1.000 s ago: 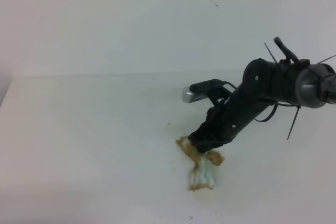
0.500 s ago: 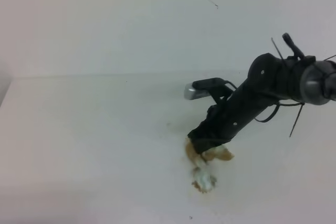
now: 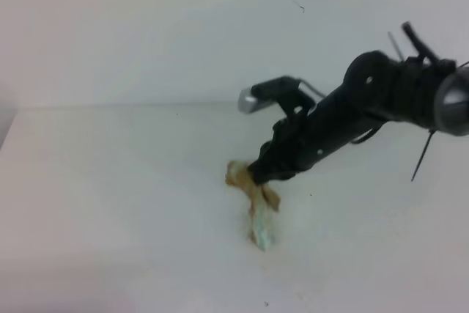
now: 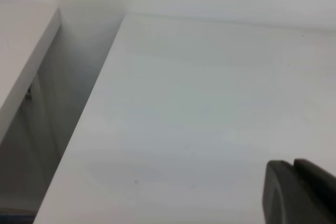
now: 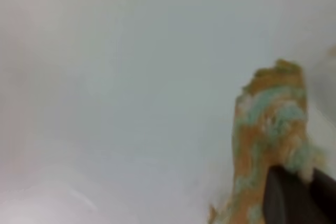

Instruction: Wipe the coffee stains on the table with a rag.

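Observation:
My right gripper [image 3: 261,174] is shut on the rag [image 3: 255,199], a wadded whitish-green cloth with tan-brown stained parts, and holds it just above the white table [image 3: 110,203]. The rag hangs down from the fingers. In the right wrist view the rag [image 5: 270,129] lies just ahead of my dark fingertips [image 5: 294,195]. No separate orange-brown coffee blotch shows; only a faint tan tinge lies beside the rag's lower end [image 3: 250,219]. My left gripper is out of the high view; its dark fingers [image 4: 296,192] show close together over bare table.
The table's left edge [image 4: 86,108] drops off beside a second white surface [image 4: 21,61]. A white wall [image 3: 183,27] stands behind the table. A few tiny dark dots [image 3: 266,303] mark the tabletop.
My right gripper has lifted the rag off the table and moved it a little to the left. The rag now hangs longer and narrower below the fingers.

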Action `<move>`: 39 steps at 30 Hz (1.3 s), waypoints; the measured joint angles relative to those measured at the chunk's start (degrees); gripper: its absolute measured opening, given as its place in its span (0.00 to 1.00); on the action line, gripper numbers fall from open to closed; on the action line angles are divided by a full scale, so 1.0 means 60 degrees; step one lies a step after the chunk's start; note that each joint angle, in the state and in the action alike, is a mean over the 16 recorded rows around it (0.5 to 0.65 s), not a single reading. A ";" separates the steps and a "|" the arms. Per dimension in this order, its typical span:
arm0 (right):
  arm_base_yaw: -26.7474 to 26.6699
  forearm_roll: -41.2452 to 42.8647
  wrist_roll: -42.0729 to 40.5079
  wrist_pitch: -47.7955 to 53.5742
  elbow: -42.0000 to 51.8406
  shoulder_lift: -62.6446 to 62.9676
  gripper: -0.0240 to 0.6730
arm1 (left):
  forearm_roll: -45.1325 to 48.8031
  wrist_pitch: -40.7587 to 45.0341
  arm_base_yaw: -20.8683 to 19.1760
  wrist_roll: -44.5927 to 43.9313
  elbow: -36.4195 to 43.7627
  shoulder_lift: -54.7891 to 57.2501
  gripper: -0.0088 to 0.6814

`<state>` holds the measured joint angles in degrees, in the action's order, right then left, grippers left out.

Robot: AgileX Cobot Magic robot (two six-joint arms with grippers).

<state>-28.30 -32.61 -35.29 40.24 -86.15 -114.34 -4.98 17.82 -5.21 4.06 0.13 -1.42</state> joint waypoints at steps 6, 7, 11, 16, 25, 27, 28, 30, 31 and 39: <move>0.0764 0.0788 0.0112 -0.0068 0.0046 0.1266 0.03 | 0.0000 0.0000 -0.0001 0.0000 0.0000 -0.0016 0.01; 0.0933 0.0898 0.0130 -0.0047 0.0077 0.1472 0.03 | -0.0001 -0.0009 -0.0001 0.0000 0.0022 -0.0016 0.01; 0.1684 0.1209 0.0187 0.0116 0.0328 0.2183 0.03 | -0.0004 -0.0009 -0.0001 0.0000 0.0022 -0.0016 0.01; 0.2631 0.1325 0.0191 0.0114 0.0999 0.2781 0.03 | -0.0007 -0.0009 -0.0001 0.0000 0.0045 -0.0016 0.01; 0.3582 0.1269 0.0182 -0.1140 0.2999 0.3109 0.03 | -0.0011 0.0000 -0.0001 0.0000 0.0067 -0.0016 0.01; 0.3651 0.1250 0.0177 -0.1500 0.3423 0.3052 0.03 | -0.0009 0.0000 -0.0001 0.0000 0.0112 -0.0016 0.01; 0.3674 0.1242 0.0175 -0.1664 0.3612 0.3010 0.03 | -0.0008 0.0000 -0.0001 0.0000 0.0134 -0.0016 0.01; 0.3699 0.1229 0.0170 -0.1951 0.3936 0.2905 0.03 | -0.0008 0.0000 -0.0001 0.0000 0.0134 -0.0016 0.01; 0.3704 0.1222 0.0168 -0.2075 0.4076 0.2849 0.03 | -0.0007 0.0000 -0.0001 0.0000 0.0157 -0.0016 0.01; 0.3696 0.1164 0.0158 -0.2354 0.4540 0.2449 0.12 | -0.0009 0.0000 -0.0001 0.0000 0.0269 -0.0016 0.01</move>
<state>-6.12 -25.62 -34.35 26.11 -58.91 -99.65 -5.03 17.82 -5.22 4.06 1.75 -1.52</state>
